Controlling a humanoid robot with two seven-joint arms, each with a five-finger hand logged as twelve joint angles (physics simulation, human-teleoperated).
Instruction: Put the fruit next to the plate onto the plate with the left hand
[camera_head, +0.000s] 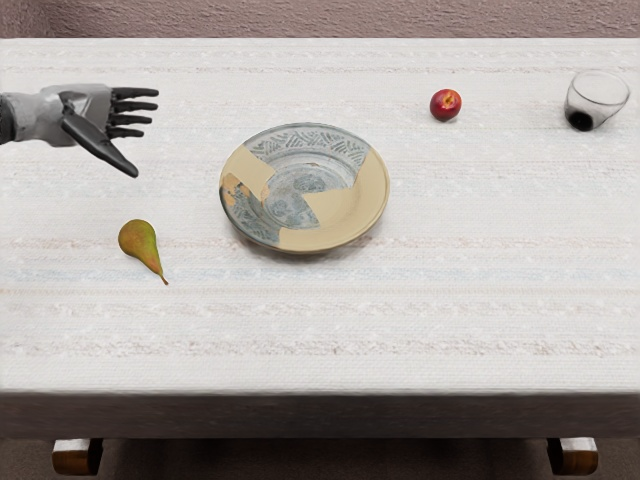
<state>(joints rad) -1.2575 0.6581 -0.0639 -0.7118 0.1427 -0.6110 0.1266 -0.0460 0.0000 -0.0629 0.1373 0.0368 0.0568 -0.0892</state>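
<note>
Nearest the camera and largest: table (320, 340), pale woven-looking top with faint bands across, dark front edge below, two wooden feet (76, 456) under the corners. Next in size: plate (372, 196), round and shallow, tan rim broken by grey-blue patterned patches, flat on the table a little left of centre. Then left hand (92, 118), grey and black, entering from the left edge over the far-left part of the table; fingers (135, 105) straight and spread toward the right, thumb slanting down and right, open and empty, well apart from the plate and farther back than the pear, touching neither. At the far right corner: glass (597, 100), clear, dark at the base, upright. To the left of the plate, near it but apart: pear (141, 246), green-yellow with a reddish flush, on its side on the bare table, narrow end down-right toward the camera. Smallest: red fruit (446, 104), round, on the far side, right of the plate, well apart from it and from the glass.
</note>
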